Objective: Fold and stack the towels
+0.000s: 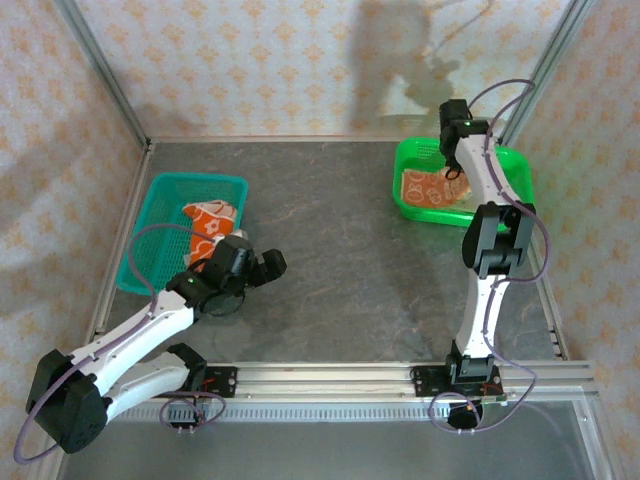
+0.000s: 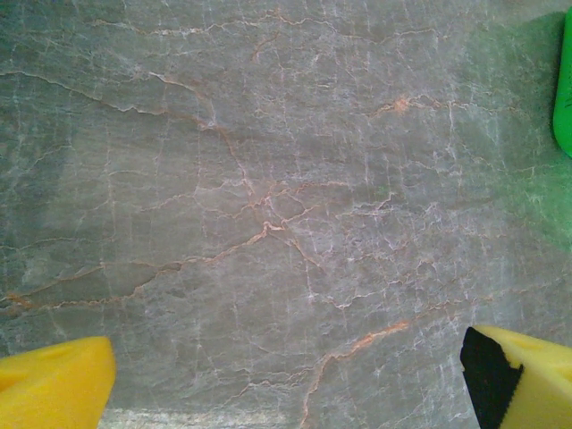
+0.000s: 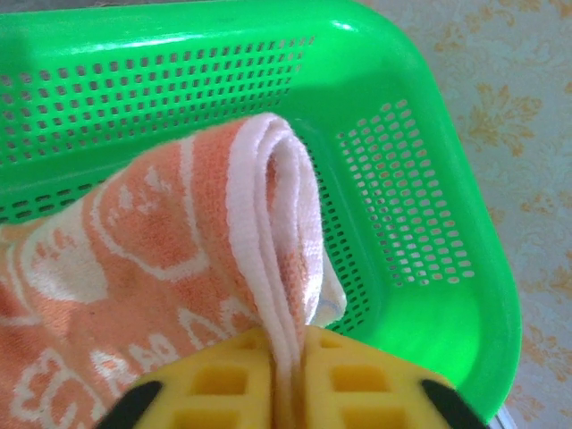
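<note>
Your right gripper [image 3: 288,380] is clenched on the patterned orange towel [image 3: 134,259]. Its yellow pads [image 3: 223,384] are pressed together on a white-edged fold right at the tips. That pinched fold loops up off the rest of the cloth, above the green mesh basket [image 3: 429,223], near its perforated corner wall. In the top view your right arm is stretched to the far right of the table [image 1: 340,250], with the gripper above the green mesh basket at its far side. The patterned orange towel lies on the basket floor, toward the left and near side. Your left gripper [image 2: 286,384] is released. Its yellow pads sit wide apart in the bottom corners of the left wrist view, with bare grey veined table between them and nothing held. From above, it sits low over the table just beside the near right corner of the teal mesh basket [image 1: 165,200], pointing right toward the table middle. A second orange towel [image 1: 212,222] lies crumpled in the right half of the teal mesh basket, close to your left wrist; I cannot tell if they touch. The two baskets are well apart, with open table between.
</note>
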